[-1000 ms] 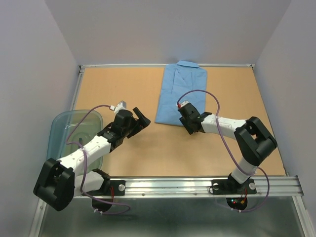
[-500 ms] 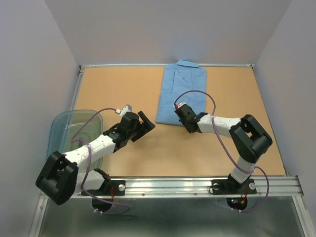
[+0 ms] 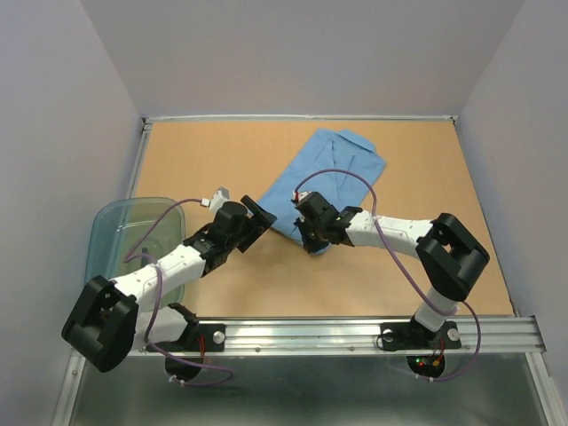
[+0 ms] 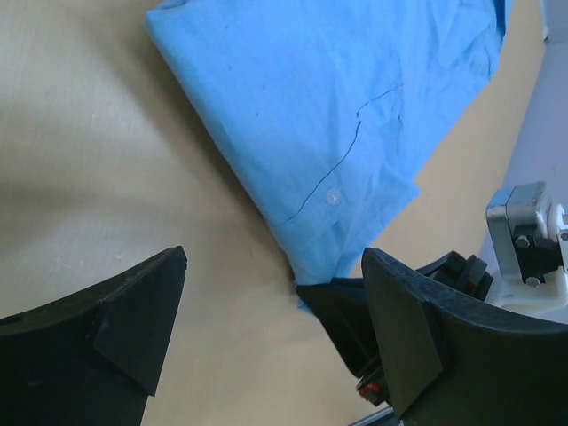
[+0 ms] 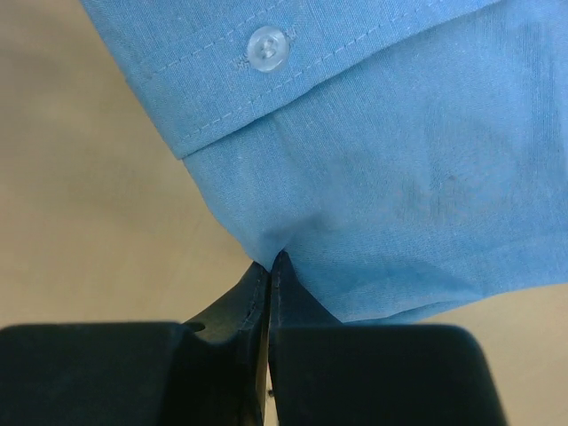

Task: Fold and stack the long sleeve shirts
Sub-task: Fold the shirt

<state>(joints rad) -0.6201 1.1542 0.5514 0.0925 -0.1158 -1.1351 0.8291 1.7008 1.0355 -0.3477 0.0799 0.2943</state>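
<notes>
Right claw (image 5: 269, 260) clamped on the near corner of the shirt (image 3: 342, 164), which lay on the bench (image 3: 204, 160) ahead of it. Left claw (image 4: 275, 257), jaws apart, hovered just beside that corner. Cloth judged light and limp: best gripped at hems and corners.

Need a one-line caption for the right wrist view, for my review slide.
Right gripper shut on the edge of the light blue shirt, one button showing above, tan table beneath.
</notes>
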